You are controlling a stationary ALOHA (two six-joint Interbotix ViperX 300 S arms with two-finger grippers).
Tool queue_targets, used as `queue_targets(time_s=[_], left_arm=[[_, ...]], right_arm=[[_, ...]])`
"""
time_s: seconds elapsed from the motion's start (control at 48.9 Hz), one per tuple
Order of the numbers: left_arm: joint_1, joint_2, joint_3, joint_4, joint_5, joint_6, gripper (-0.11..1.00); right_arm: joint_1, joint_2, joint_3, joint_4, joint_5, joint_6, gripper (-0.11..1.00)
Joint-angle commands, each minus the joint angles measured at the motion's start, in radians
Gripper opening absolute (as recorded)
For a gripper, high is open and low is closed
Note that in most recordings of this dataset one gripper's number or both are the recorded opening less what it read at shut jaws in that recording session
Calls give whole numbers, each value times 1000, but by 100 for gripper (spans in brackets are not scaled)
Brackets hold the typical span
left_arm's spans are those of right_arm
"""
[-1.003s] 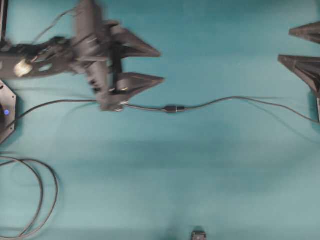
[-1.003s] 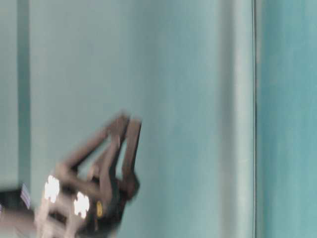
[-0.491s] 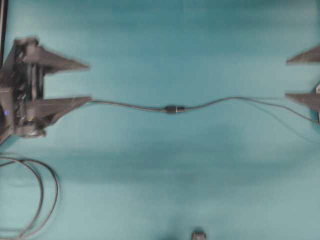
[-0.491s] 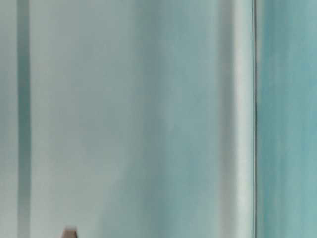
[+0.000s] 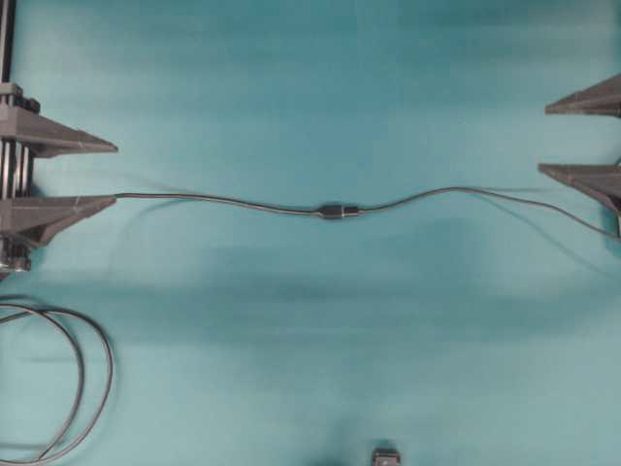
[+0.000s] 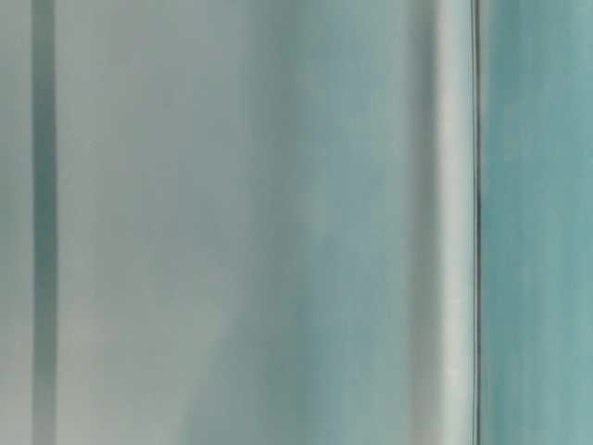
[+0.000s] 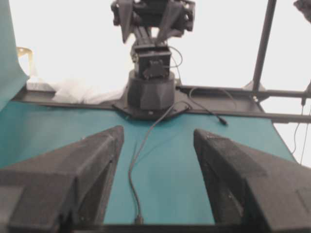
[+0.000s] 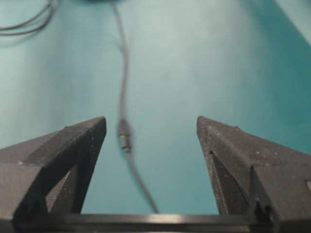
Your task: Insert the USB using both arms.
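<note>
Looking down from overhead, a coil of dark cable [image 5: 58,383] lies at the near left corner of a teal table [image 5: 310,87], and a small dark object [image 5: 386,455] sits at the near edge near the middle. Farther in, a thin dark cable [image 5: 213,201] runs across the table from left to right. At its middle sits the USB [image 5: 333,211], its connector joined to the other cable's socket with no gap visible. At the left edge, the left gripper [image 5: 114,173] has its two fingers spread wide apart, holding nothing. At the right edge, the right gripper [image 5: 543,138] is likewise spread wide and empty. Both sit well apart from the USB. Table-level view shows only a blur.
</note>
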Motion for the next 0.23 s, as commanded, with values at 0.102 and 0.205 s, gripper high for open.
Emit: queue_targets(time_s=[0.102,0.205], left_arm=[[-2,8,6,0,-17,8,70],[-2,11,14,0,-12,-14,70]], right_arm=[[-46,3,5,-2,-80,-2,79],[-46,3,15,0,-89,-2,79]])
